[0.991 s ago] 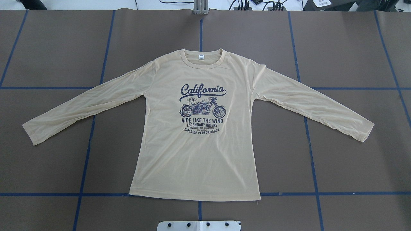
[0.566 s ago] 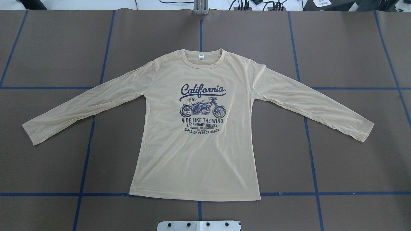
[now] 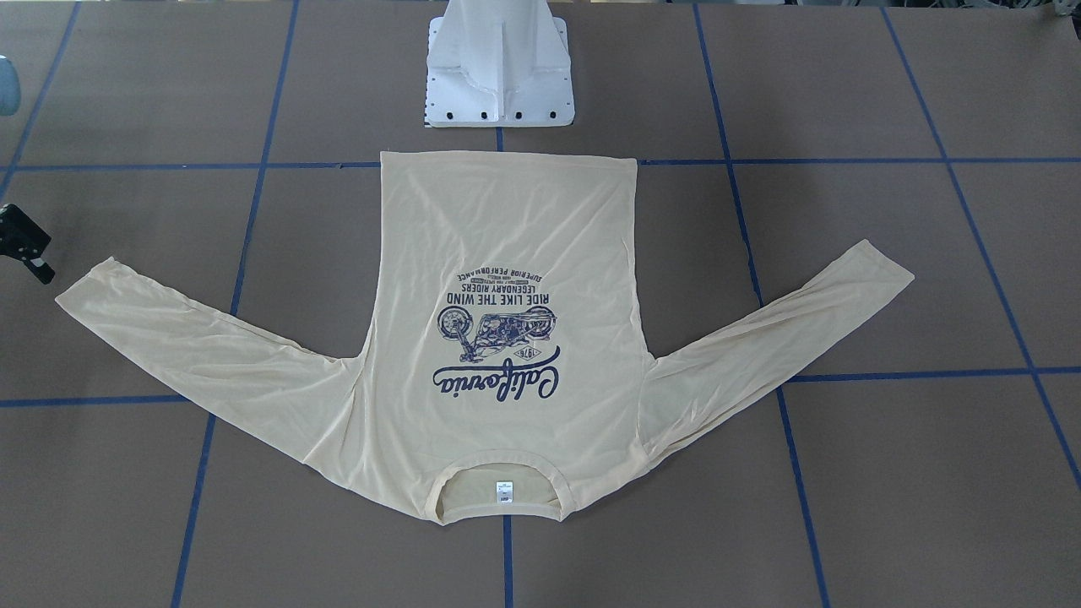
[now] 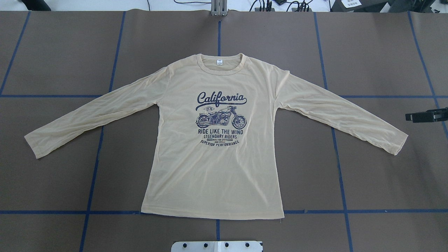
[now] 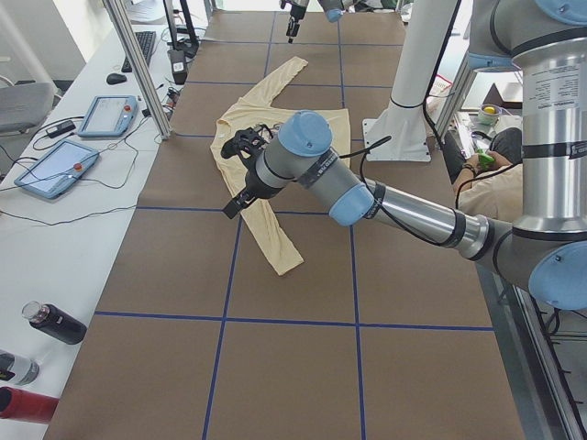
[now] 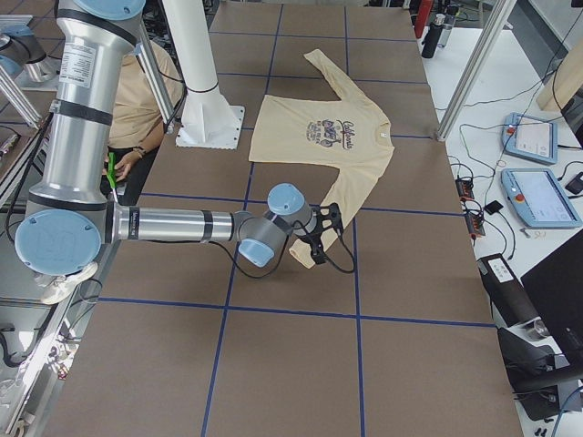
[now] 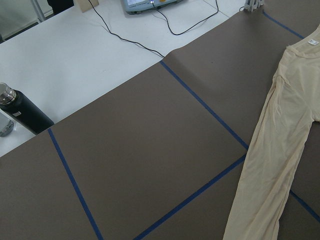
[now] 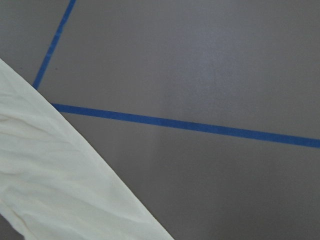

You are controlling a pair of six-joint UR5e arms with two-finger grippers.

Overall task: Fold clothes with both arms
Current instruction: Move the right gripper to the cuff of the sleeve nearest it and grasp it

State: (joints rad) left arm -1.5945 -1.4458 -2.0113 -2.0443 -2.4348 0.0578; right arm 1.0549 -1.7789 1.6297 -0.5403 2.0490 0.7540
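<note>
The cream long-sleeved shirt (image 4: 217, 168) lies flat and print-up on the brown table, both sleeves spread out and down. Its neck tag (image 4: 219, 62) is at the far side. My right gripper (image 4: 407, 116) hovers just beyond the right cuff (image 4: 397, 143), at the view's edge; in the exterior right view the right gripper (image 6: 321, 238) looks open, holding nothing. The left gripper (image 5: 237, 179) hangs over the left sleeve (image 5: 271, 238); I cannot tell whether it is open or shut. Neither wrist view shows fingers, only the left sleeve (image 7: 270, 170) and the right sleeve (image 8: 60, 185).
The white pedestal base (image 3: 500, 76) stands at the shirt's hem side. A white side table carries bottles (image 5: 55, 323) and tablets (image 5: 55, 165) beyond the far side. A seated person (image 6: 137, 100) is behind the base. Blue tape lines cross the mat.
My right gripper has come into the overhead view at the right edge, near the right cuff. The shirt has not moved.
</note>
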